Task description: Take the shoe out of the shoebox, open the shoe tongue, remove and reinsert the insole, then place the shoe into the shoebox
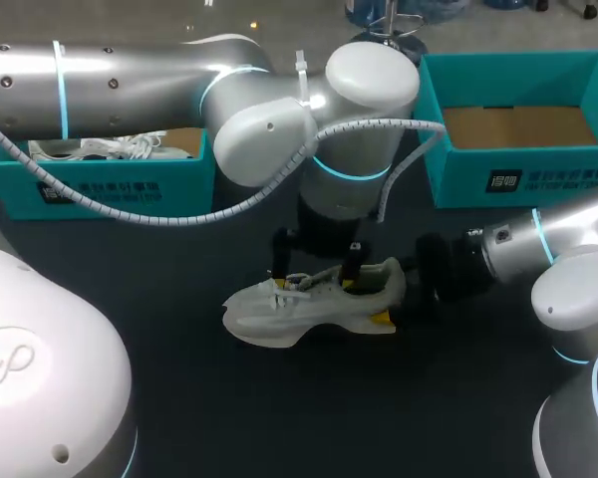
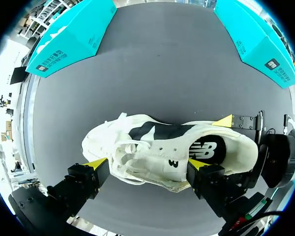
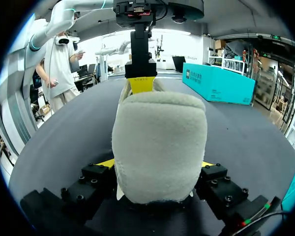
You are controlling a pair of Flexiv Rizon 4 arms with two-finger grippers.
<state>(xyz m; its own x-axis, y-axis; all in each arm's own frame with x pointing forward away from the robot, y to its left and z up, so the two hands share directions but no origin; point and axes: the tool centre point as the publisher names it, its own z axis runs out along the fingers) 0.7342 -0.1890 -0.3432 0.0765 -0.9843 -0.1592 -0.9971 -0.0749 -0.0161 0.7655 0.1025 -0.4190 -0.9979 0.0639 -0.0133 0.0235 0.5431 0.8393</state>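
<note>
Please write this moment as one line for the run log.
shoe: upright on table | right gripper: shut on heel | left gripper: open, over shoe top | insole: inside shoe

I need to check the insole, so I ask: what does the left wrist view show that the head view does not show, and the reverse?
Only the left wrist view: it looks down into the shoe, where the dark insole lies inside.
Only the head view: the boxes' insides. The left shoebox holds something white; the right shoebox shows only its brown floor.
Both: the white shoe on the table, the left pincer open over it, and the right pincer shut on its heel.
</note>
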